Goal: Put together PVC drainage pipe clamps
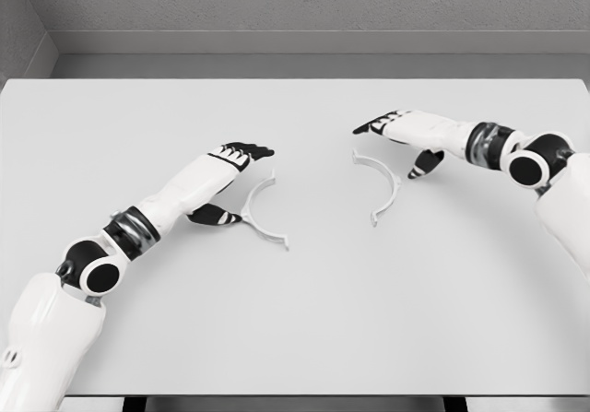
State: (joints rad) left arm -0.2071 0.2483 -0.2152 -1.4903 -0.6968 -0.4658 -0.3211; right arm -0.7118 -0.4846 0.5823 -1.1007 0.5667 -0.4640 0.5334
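On the white table, I hold my left hand and right hand loosely spread, grasping nothing, beside two thin white plastic half-ring clamp pieces, left and right of centre—probably light, springy, best pinched mid-arc.

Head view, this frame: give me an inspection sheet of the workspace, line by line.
Surface: white table, flat, bare around the parts.
Job's things: left clamp half and right clamp half, two white arcs lying flat and apart, open sides facing each other.
Clutter: nothing seen.
Robot hands: left robot hand beside the left half, fingers relaxed, holding nothing; right robot hand just above the right half, likewise holding nothing.
Cables: nothing seen.
Surroundings: grey wall behind the table.
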